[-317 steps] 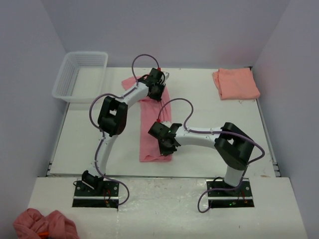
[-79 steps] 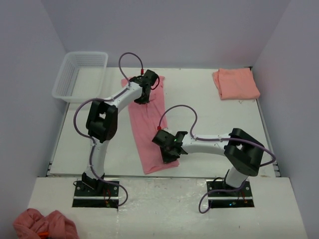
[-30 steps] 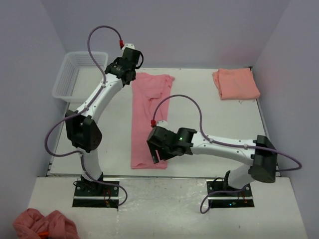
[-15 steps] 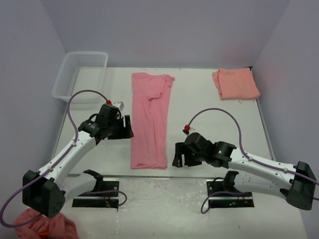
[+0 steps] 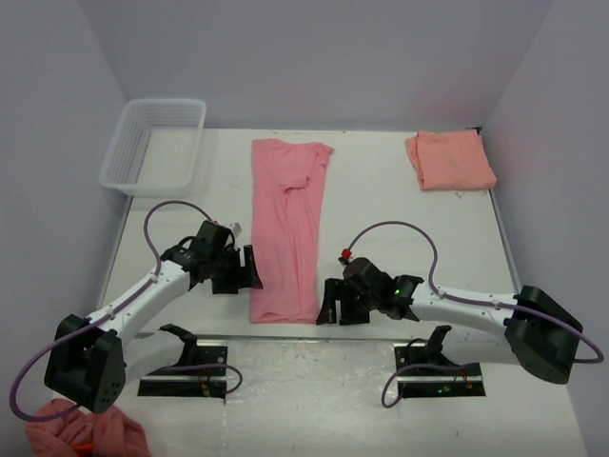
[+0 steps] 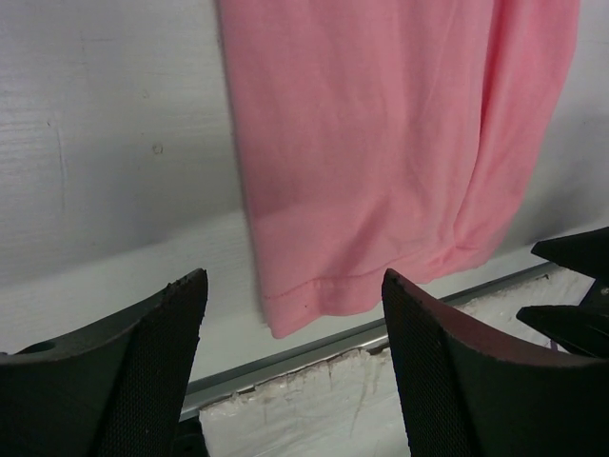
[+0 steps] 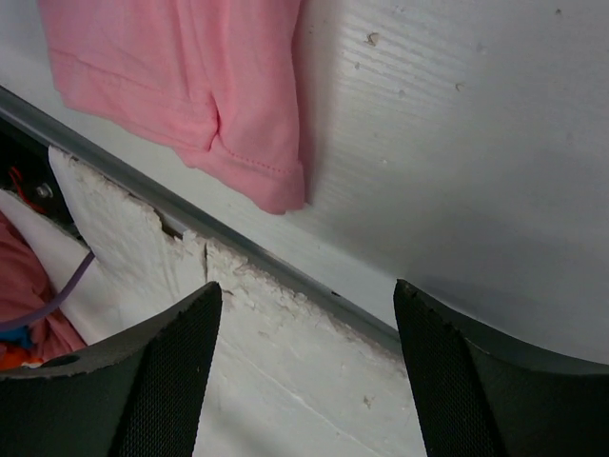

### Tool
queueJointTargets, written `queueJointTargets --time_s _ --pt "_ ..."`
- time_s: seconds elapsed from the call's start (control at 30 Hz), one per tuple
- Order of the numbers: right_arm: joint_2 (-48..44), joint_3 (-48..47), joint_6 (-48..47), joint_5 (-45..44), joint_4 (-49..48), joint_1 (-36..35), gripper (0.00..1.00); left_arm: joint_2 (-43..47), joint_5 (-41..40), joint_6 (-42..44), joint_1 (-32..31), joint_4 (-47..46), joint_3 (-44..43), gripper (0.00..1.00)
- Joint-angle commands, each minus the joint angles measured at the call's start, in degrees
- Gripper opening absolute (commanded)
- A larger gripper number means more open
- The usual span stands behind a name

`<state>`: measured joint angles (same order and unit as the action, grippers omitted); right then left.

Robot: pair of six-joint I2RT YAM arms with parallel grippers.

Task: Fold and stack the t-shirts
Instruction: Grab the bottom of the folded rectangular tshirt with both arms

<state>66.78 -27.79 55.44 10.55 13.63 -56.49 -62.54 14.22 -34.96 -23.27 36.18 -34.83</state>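
Tabletop [image 5: 409, 228] in white, seen from above, with two robot arms mounted at its near edge. A rose-pink t-shirt [image 5: 285, 228] lies flat as a long narrow strip down the middle, reaching from near the far edge to the near edge. A white mesh basket [image 5: 152, 143] sits at the far left corner. A salmon-orange t-shirt [image 5: 450, 159] rests folded at the far right corner. The left gripper [image 5: 249, 269] and right gripper [image 5: 326, 303] flank the strip's near end, one on each side, each with fingers spread apart and holding nothing.
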Motion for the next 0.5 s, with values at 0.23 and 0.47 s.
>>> queueJointTargets --time_s 0.23,0.47 --pt "11.87 -2.44 -0.69 4.74 -11.07 3.14 0.73 0.76 0.64 -5.03 0.24 -6.39 4.42 0.75" --pt "19.86 -2.71 -0.95 6.24 -16.34 4.99 0.7 3.48 -0.33 -6.35 0.24 -6.3 5.74 0.74"
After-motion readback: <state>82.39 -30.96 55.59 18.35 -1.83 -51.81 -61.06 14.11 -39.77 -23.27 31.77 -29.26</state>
